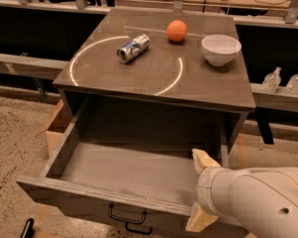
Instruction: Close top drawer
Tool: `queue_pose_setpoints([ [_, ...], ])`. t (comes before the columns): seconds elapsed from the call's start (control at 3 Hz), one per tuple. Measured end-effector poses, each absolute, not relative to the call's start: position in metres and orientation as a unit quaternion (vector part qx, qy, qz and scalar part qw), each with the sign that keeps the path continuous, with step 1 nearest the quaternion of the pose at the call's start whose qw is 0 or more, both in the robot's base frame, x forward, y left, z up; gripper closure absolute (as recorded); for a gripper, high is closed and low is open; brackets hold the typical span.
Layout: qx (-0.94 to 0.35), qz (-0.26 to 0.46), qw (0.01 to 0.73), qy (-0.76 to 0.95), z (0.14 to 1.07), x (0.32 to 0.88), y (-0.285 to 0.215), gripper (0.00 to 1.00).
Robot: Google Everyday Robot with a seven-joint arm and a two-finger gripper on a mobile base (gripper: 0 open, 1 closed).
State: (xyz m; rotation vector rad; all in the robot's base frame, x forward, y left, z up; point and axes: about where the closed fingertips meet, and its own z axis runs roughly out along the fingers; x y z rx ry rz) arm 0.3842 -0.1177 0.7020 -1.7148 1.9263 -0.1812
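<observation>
Pincer point(200, 190), fingers apart, astride front rim of wide-open top drawer point(124, 170), near its right end

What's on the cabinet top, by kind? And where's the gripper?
can: 1
orange: 1
white bowl: 1
Total: 3
The gripper is open at the front right of the pulled-out top drawer, straddling its front panel.
</observation>
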Motion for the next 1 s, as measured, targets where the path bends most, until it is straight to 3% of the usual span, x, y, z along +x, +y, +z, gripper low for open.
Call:
queue_pose_setpoints([
  [1.0,-0.628,-0.133,0.325,0.695,0.743,0.426,-0.129,0.00],
])
